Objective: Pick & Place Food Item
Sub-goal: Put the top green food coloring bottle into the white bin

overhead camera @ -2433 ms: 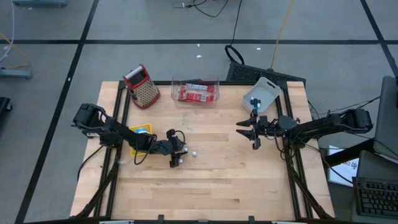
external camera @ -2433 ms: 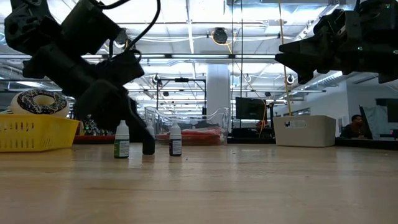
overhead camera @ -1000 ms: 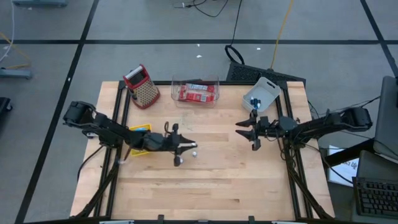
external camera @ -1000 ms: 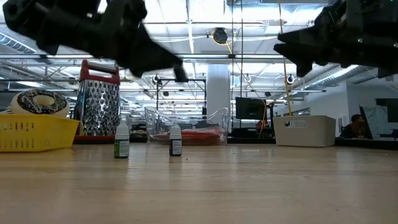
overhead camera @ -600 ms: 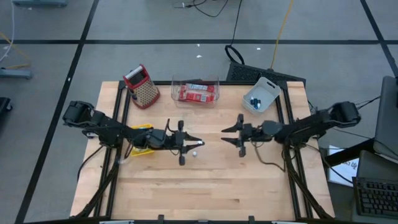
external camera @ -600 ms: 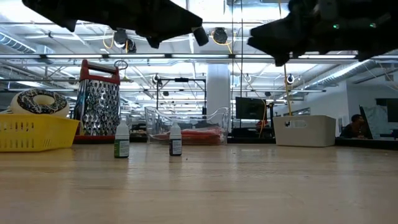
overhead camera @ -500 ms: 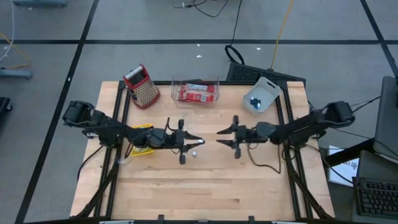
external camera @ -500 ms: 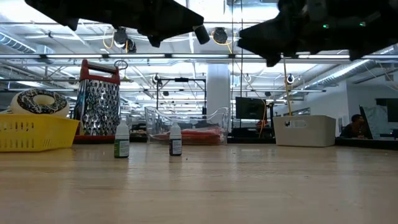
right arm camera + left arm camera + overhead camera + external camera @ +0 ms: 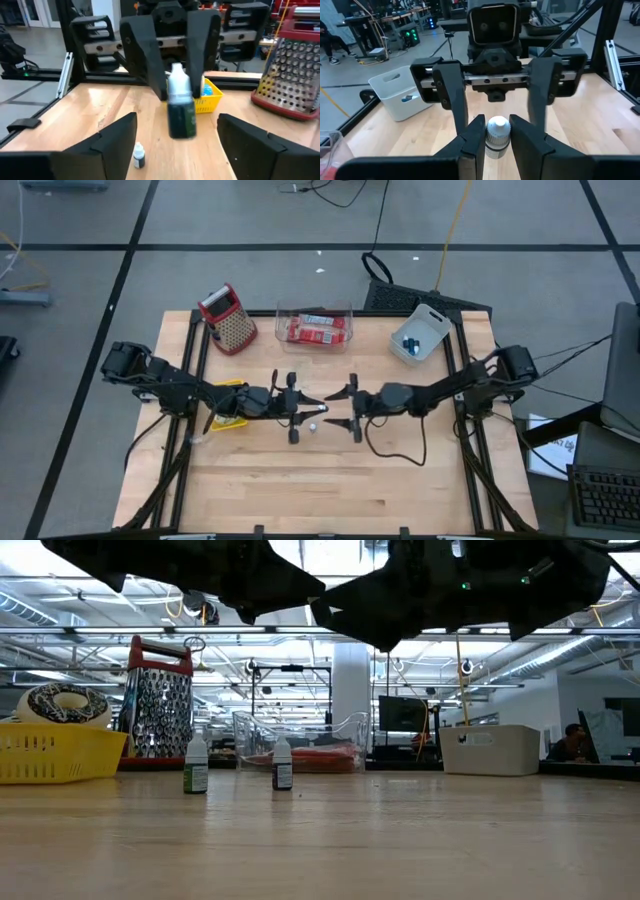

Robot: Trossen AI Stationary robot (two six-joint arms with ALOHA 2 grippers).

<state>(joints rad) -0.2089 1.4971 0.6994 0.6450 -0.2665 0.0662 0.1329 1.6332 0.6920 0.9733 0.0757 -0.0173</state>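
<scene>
My left gripper [image 9: 304, 409] is shut on a small dropper bottle [image 9: 181, 112] with a white cap and a dark green body, high above the middle of the table. My right gripper [image 9: 344, 409] stands open, level and facing it. Its fingers [image 9: 451, 95] are on either side of the bottle's line, short of it. Two more dropper bottles [image 9: 195, 765] [image 9: 281, 765] stand upright on the table. A doughnut [image 9: 60, 702] lies in the yellow basket [image 9: 55, 755]. My left gripper pinches the bottle's upper part, at the white cap and neck [image 9: 498, 131], between its two fingers. The fingers come in level from the table's left side. The bottle sits upright and clear of the table, its dark body [image 9: 182, 120] hanging below the fingertips.
At the far edge stand a metal grater [image 9: 228, 320], a clear bin [image 9: 315, 328] with a red packet, and a white bin [image 9: 420, 335]. The yellow basket [image 9: 232, 391] lies under my left arm. One bottle [image 9: 313, 427] stands right below the grippers.
My right gripper has travelled from the table's right side toward the left, up to the held bottle, staying level. My left gripper has risen high with the bottle, which stays upright.
</scene>
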